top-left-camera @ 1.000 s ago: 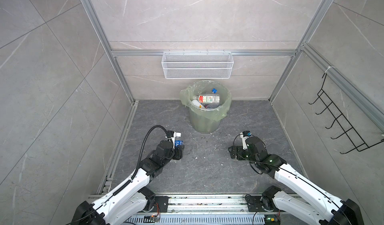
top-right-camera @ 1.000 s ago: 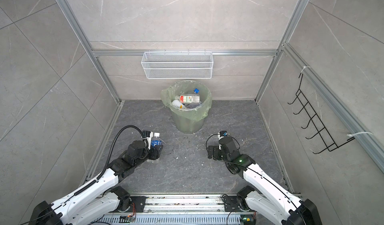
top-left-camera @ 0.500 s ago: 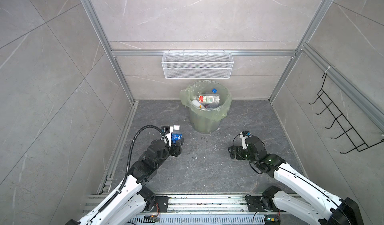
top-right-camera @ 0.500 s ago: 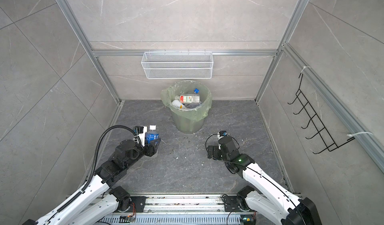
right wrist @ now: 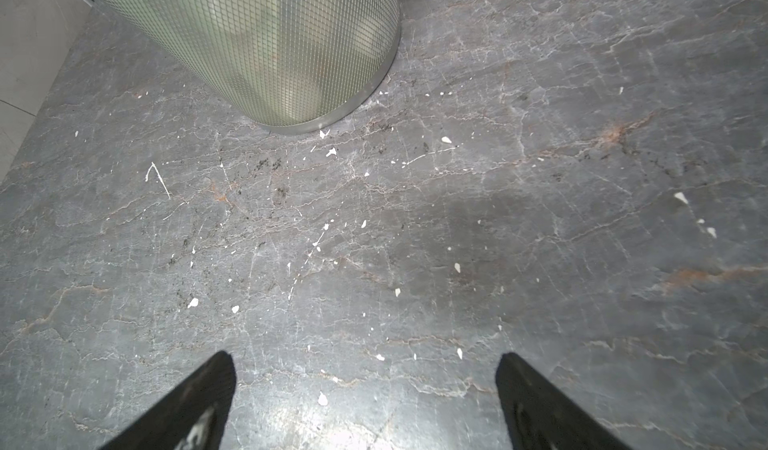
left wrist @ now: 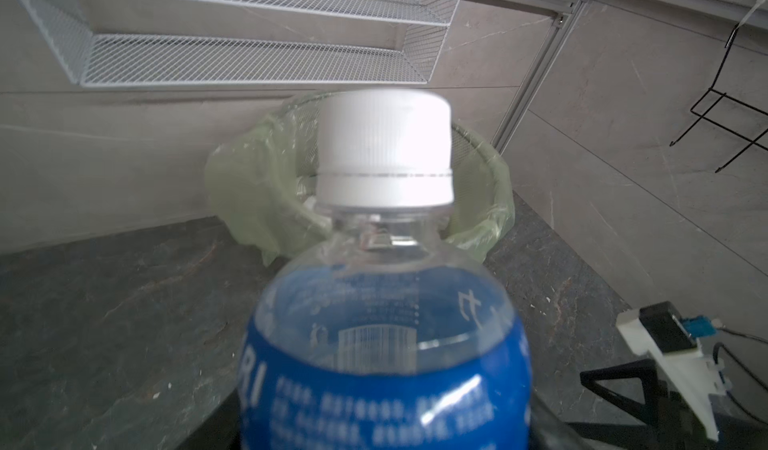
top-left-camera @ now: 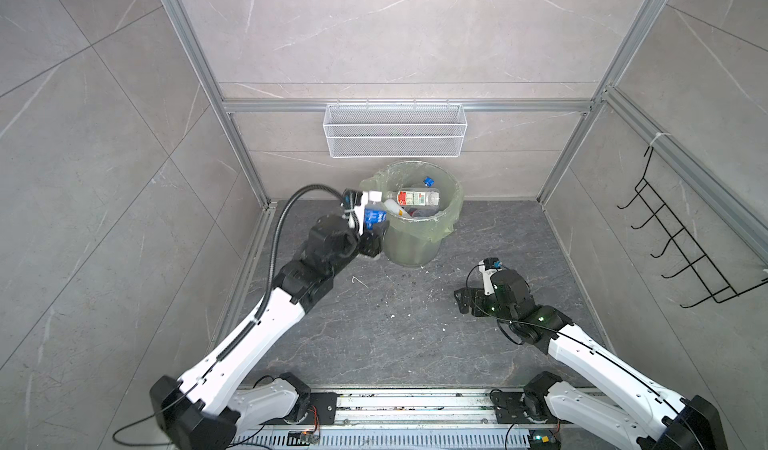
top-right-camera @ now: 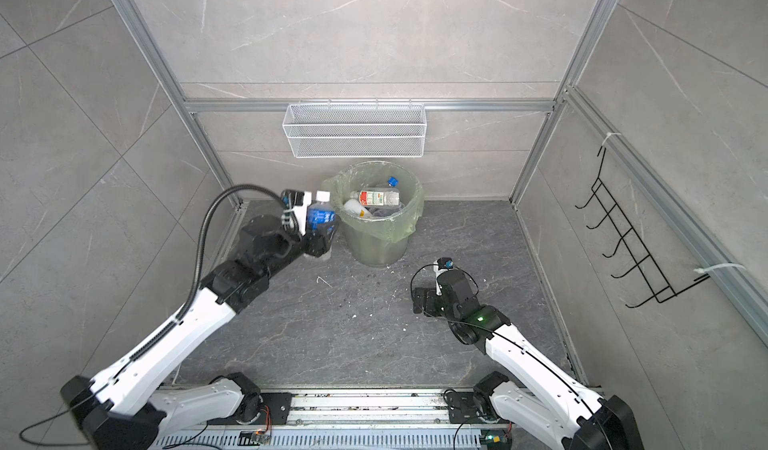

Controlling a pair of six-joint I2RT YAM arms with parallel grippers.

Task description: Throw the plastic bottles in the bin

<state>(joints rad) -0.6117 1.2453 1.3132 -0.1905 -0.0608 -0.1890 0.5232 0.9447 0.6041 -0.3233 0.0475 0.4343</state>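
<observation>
Noted the left gripper [top-left-camera: 371, 239] raised off the floor [top-left-camera: 395, 323], just beside the left wall of the bin [top-left-camera: 409, 248]. Found its jaws drawn in narrow around the lower body of a blue-label bottle [top-left-camera: 375, 216]. Saw that bottle held upright, white cap [top-left-camera: 375, 196] on top and near the bin's rim, outside the bin on its left. Cannot tell contact between bottle and green bag [top-left-camera: 446, 223] from the top views. In the left wrist view, found the same bottle [left wrist: 386, 344] filling the middle and its cap [left wrist: 384, 148] in front of the bin [left wrist: 249, 186]. Could not see the jaws there, hidden below the label.

Counted inside the bin a red-label bottle [top-left-camera: 415, 197] lying across the top, a white bottle [top-left-camera: 392, 207] under its left end, and a blue cap [top-left-camera: 428, 181] behind. More underneath, too dim to sort.

Noted the right gripper [right wrist: 365, 358] low over the floor, to the right of the bin and nearer the camera, jaws spread wide with only bare speckled stone between them. Saw the bin's mesh wall [right wrist: 270, 44] ahead of it in the right wrist view.

Logged a white wire basket [top-left-camera: 395, 136] on the back wall above the bin and a black hook rack [top-left-camera: 681, 256] on the right wall.
</observation>
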